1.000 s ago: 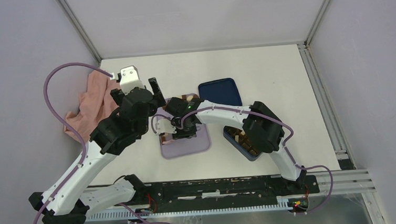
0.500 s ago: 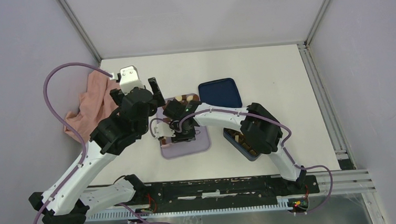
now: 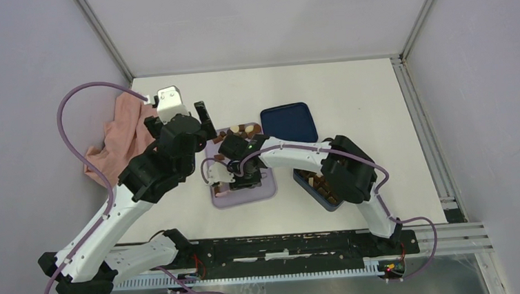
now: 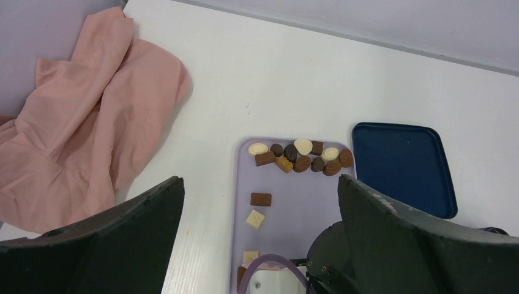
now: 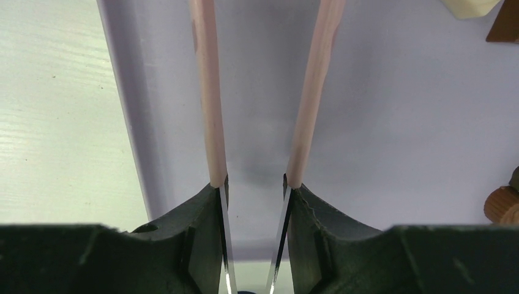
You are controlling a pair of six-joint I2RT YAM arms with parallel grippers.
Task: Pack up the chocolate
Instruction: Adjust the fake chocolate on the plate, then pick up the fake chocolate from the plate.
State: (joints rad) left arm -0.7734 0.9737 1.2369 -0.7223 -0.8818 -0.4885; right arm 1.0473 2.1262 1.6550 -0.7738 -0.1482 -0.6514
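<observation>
Chocolate point(image 4: 301, 157) lies on the lilac tray point(image 4: 300, 205), beside a blue lid point(image 4: 404, 168)

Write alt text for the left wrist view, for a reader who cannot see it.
A lilac tray on a white table holds a cluster of chocolates at its far end and a few loose pieces nearer. A pink cloth lies left, a dark blue tray right; the left gripper, fingers open, frames the bottom.

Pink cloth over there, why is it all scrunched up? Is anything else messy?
The pink cloth lies crumpled in a heap at the left edge of the table, apart from the lilac tray. That is the only untidy thing: the loose chocolates sit on the tray, none spilled onto the table.
</observation>
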